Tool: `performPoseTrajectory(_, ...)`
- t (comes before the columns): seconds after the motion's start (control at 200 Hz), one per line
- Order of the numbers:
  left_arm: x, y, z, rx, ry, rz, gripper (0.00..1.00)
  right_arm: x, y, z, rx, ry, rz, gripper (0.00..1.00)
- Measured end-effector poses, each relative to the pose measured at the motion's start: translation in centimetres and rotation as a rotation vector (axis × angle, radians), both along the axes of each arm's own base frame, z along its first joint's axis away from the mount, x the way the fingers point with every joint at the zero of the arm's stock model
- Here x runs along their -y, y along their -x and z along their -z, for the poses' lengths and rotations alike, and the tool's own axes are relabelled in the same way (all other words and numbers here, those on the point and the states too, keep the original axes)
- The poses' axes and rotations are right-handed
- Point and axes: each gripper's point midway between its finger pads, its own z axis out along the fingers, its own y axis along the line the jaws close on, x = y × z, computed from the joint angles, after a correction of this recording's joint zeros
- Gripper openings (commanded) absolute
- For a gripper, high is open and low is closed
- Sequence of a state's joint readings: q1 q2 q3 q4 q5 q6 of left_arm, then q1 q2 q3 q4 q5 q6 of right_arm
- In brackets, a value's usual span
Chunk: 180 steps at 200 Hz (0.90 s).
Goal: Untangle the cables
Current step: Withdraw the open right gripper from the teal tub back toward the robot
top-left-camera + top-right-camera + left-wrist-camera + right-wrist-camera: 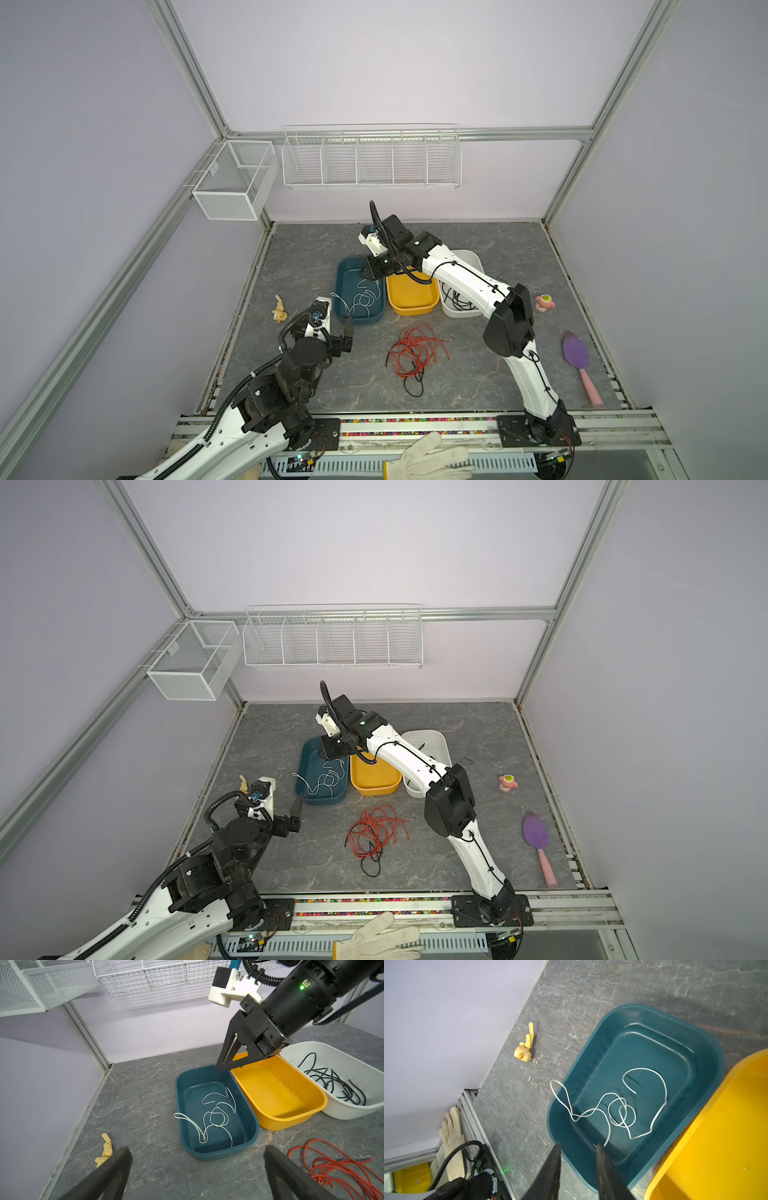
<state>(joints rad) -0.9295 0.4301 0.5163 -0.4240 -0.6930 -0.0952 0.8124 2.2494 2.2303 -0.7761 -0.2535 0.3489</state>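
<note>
2 spread: L hand (197, 1150), R hand (578, 1144)

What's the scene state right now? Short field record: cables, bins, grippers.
white cable: in teal bin, one loop over its rim
black cable: in white bin
red-orange cable: loose heap on table, black strand tangled in
yellow bin: empty
left gripper: open, holding nothing, near teal bin
right gripper: open, holding nothing, above teal bin
</note>
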Motion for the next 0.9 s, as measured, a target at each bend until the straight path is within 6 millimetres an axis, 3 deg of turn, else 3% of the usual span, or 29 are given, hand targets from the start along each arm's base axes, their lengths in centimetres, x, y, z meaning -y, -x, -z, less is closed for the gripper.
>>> performPoseTrajectory(0.13,0.6,0.1,0.3,-0.015,-0.001,0.031,0.99,1.6,0.9,0.0,0.006,0.036,0.009,0.77)
performPoseTrajectory(0.23,1.4,0.1,0.9,-0.04,-0.013,0.061,0.99,4.1,2.6,-1.6,0.027,0.052,0.016,1.0)
performPoseTrajectory(0.3,2.0,0.1,1.6,-0.07,-0.03,0.084,0.99,6.0,4.0,-3.6,0.06,0.042,0.027,0.88)
performPoseTrajectory(0.445,3.7,0.0,2.8,-0.159,-0.066,0.135,0.99,11.0,7.2,-8.4,0.168,0.007,0.069,0.88)
performPoseTrajectory(0.545,5.2,0.0,2.7,-0.216,-0.061,0.174,0.99,14.5,9.2,-10.3,0.232,0.0,0.107,0.88)
performPoseTrajectory(0.695,7.2,-0.2,2.3,-0.283,-0.022,0.211,0.99,19.7,12.2,-10.8,0.291,0.025,0.168,0.88)
performPoseTrajectory(0.9,8.3,0.1,3.9,-0.402,0.04,0.196,0.99,26.3,16.2,-9.5,0.302,0.1,0.244,0.88)
